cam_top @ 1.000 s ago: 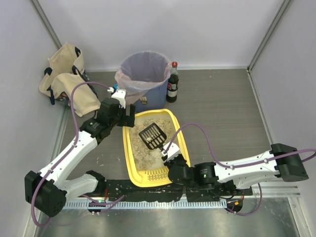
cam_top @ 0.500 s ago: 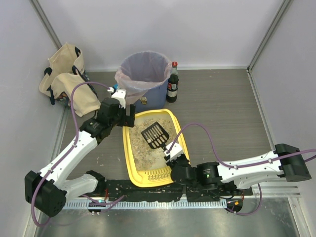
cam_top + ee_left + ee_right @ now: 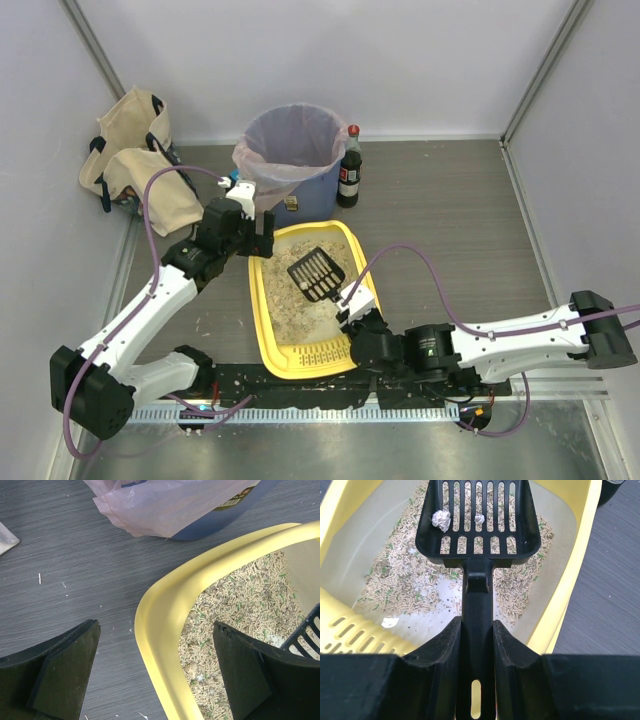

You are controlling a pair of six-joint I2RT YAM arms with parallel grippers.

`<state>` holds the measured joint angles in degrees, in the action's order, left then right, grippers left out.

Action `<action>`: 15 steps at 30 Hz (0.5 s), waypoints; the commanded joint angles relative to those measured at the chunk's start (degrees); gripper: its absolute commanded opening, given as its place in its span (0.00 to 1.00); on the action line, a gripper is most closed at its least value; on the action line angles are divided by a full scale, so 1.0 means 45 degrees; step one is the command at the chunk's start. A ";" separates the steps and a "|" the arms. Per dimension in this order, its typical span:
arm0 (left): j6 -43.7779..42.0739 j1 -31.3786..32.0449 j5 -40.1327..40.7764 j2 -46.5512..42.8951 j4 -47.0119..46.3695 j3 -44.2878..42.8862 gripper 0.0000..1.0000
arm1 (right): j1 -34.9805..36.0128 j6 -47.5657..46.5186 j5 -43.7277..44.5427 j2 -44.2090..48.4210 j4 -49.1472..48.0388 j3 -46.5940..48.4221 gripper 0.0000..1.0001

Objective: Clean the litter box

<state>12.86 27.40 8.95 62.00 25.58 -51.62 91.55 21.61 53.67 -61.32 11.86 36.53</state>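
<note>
Scoop holds two clumps over litter box.
Carry level to bin; right jaws clench handle, left jaws released.

litter box: smooth yellow plastic, slight sheen
granules: rough, dull beige pellets
scoop: matt black plastic
worktop: matt grey wood grain
bin liner: thin translucent plastic film
bag: beige woven cloth
</note>
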 commanded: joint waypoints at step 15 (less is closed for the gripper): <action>-0.0163 -0.0424 0.1292 -0.0789 -0.0177 -0.0424 0.99 | 0.0086 0.2914 -0.0150 0.0267 0.6678 0.6118 0.01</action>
<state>12.82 25.76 11.84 59.75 25.58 -51.62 91.55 30.94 50.65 -59.75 34.65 57.47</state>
